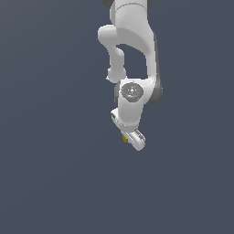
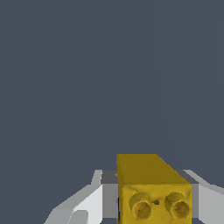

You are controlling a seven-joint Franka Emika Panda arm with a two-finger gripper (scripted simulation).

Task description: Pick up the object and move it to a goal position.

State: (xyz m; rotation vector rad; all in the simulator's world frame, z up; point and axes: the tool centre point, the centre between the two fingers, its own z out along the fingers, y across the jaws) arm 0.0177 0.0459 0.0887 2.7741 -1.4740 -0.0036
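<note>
So the arm is sitting in the carry part of the job, by my read — the grab looks done. In the wrist view the yellow block is filling the space between the two white fingers, and both fingers seem to be pressing right up against its sides, so the gripper is clamped on it rather than hanging wide. Two round studs are showing on the face nearest the camera.

In the exterior view the block is peeking out as a tiny yellow speck at the tip of the gripper, just under the wrist. Whether it's lifted clear of the floor or touching it, I can't tell — the background is one flat grey with no shadow to go by.

Next move, I'm guessing: travel to the goal while holding the squeeze steady. No goal marker is showing in either view, so which direction that means I can't say.

Containers: none showing anywhere. No bins, trays or boxes, just the plain grey surface around the arm.
</note>
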